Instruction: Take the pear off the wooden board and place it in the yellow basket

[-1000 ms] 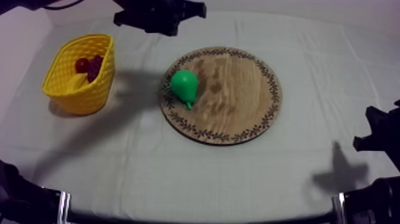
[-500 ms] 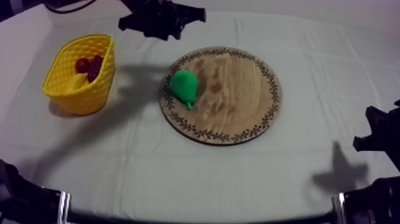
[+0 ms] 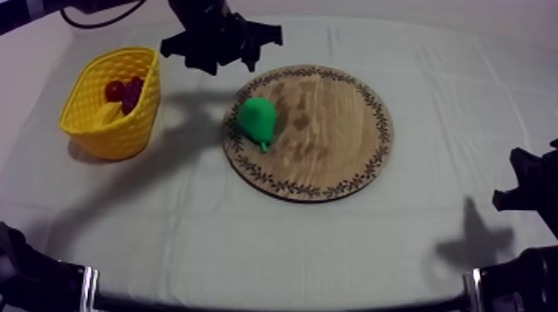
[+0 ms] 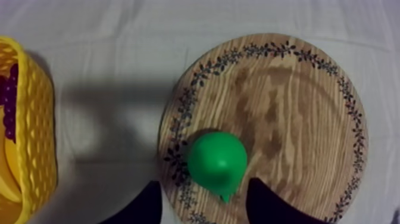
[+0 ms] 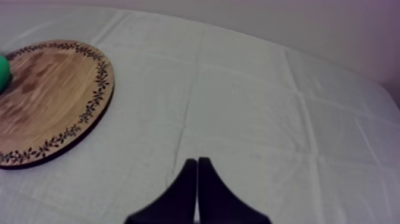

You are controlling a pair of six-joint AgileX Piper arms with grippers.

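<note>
Left tool (image 4: 205,189): fingers (image 4: 141,207) apart, nothing between them but air. It hangs above the wooden board (image 4: 297,119), and the pear (image 4: 217,159) sits in line with the gap, narrow end toward the tool. No contact that I can see. From above, the left arm comes in at the upper left, between the board and the yellow basket (image 3: 131,133), casting a shadow on the cloth there.

Right tool (image 5: 197,179): fingers together as a narrow wedge, holding nothing. It is parked low over bare table (image 5: 250,107), well apart from the board and out of play.

Pear: lying on its side on the board, on the half nearer the basket, close to the patterned rim. It touches only the board.

Basket: beside the board on the left side of the table, upright. It already holds a small red fruit (image 3: 114,90) and a bunch of grapes (image 3: 133,93). There is room left on top.

Progress, my read:
- Done: 0 of 2 steps. The approach is lined up, that's all.
- Left: descend, close on the pear's body, lift clear of the rim, carry across to the basket, release.

Note: the pear is round and lies free, so it could roll if 1 finger touches first. I'd centre on the fat end before closing.
</note>
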